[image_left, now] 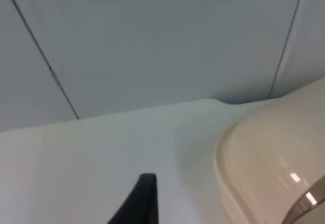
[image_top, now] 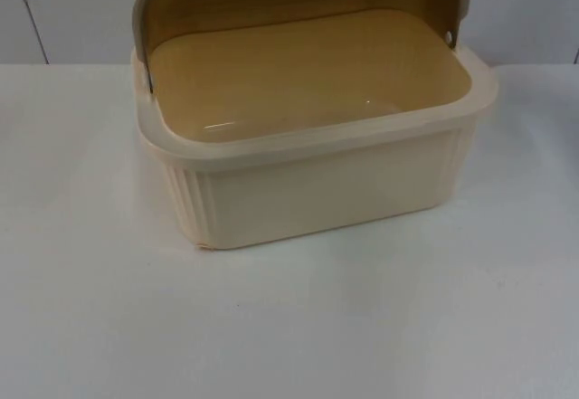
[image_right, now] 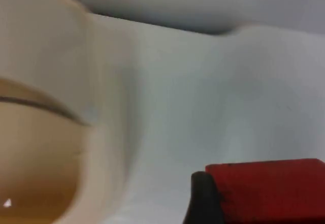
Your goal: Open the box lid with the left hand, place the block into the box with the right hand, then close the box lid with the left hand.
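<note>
A cream ribbed box (image_top: 326, 191) stands at the middle of the table against the back wall. Its solid cream lid (image_top: 271, 1) is swung up and back, so the tan inside (image_top: 308, 78) lies bare with nothing in it. My right gripper (image_right: 213, 203) is shut on a red block (image_right: 269, 188); it hangs above the white table just beside the box's rim (image_right: 109, 132). My left gripper (image_left: 144, 201) hovers over the table close to a rounded corner of the box (image_left: 274, 153).
The white table top (image_top: 271, 327) spreads wide in front of the box and to both sides. The grey partition wall (image_left: 152, 41) rises right behind the box.
</note>
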### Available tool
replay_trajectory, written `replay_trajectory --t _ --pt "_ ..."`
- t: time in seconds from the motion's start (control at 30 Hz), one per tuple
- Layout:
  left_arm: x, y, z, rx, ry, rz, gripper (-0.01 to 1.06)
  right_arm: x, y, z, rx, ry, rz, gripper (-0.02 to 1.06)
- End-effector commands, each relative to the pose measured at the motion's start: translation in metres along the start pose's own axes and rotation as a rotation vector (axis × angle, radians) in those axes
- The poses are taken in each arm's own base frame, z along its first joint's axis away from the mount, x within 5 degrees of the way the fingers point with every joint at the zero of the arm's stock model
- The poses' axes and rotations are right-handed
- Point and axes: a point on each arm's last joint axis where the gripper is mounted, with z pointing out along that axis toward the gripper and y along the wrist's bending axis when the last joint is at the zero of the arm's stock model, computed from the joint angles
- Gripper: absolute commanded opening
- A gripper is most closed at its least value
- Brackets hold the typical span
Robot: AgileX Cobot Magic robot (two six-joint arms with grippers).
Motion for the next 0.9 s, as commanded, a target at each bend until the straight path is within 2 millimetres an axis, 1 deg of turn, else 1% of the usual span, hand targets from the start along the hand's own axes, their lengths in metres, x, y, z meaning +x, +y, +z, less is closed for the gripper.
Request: replay_trajectory --t 0.0,0.03,0.07,0.17,0.2,0.27,0.33,0.37,0.43,0.5,0.53,0.57,0.6,0.63,0.7,0.73,0.8,0.87 --pt "0.001 0.002 -0.003 -0.006 0.004 -0.007 1.05 -0.015 0.037 -0.023 -0.068 -0.019 -0.082 0.01" --pt "0.001 0.002 -0.003 -0.006 0.004 -0.007 1.05 -0.015 0.037 -0.023 -0.068 -0.019 -0.082 0.01" --pt "0.001 0.002 -0.003 -0.006 0.006 -0.007 1.05 -0.019 0.056 -0.028 -0.098 -0.032 -0.114 0.01" --pt "0.001 0.002 -0.003 -0.006 0.006 -0.007 1.05 -0.019 0.093 -0.033 -0.152 -0.028 -0.207 0.01" --pt "0.001 0.002 -0.003 -0.006 0.006 -0.007 1.05 -0.019 0.093 -0.033 -0.152 -0.028 -0.207 0.01" --pt "0.001 0.002 -0.003 -0.006 0.006 -0.007 1.05 -0.017 0.116 -0.031 -0.179 -0.052 -0.282 0.01" --pt "0.001 0.002 -0.003 -0.006 0.005 -0.007 1.05 -0.012 0.128 -0.028 -0.162 -0.084 -0.317 0.01" --pt "0.001 0.002 -0.003 -0.006 0.005 -0.007 1.05 -0.012 0.128 -0.028 -0.162 -0.084 -0.317 0.01" --pt "0.002 0.002 -0.003 -0.008 0.011 -0.004 1.05 -0.001 0.137 -0.024 -0.124 -0.099 -0.362 0.01" --pt "0.002 0.002 -0.003 -0.010 0.014 -0.002 1.05 0.015 0.141 -0.020 -0.107 -0.150 -0.366 0.01" --pt "0.002 0.002 -0.003 -0.010 0.017 -0.002 1.05 0.027 0.142 -0.017 -0.100 -0.173 -0.362 0.01" --pt "0.002 0.002 -0.003 -0.010 0.017 -0.002 1.05 0.027 0.142 -0.017 -0.100 -0.173 -0.362 0.01" --pt "0.002 0.002 -0.003 -0.010 0.017 -0.002 1.05 0.033 0.143 -0.019 -0.084 -0.243 -0.357 0.01" --pt "0.002 0.002 -0.003 -0.010 0.017 -0.002 1.05 0.046 0.143 -0.015 -0.069 -0.293 -0.350 0.01" --pt "0.002 0.002 -0.003 -0.010 0.017 -0.002 1.05 0.065 0.139 -0.008 -0.054 -0.338 -0.316 0.01" --pt "0.002 0.002 -0.003 -0.010 0.017 -0.002 1.05 0.065 0.139 -0.008 -0.054 -0.338 -0.316 0.01" --pt "0.002 0.002 -0.003 -0.010 0.012 -0.002 1.05 0.079 0.134 0.007 -0.034 -0.384 -0.270 0.01" --pt "0.001 0.002 -0.003 -0.010 0.005 -0.002 1.05 0.084 0.132 0.020 -0.025 -0.404 -0.227 0.01"
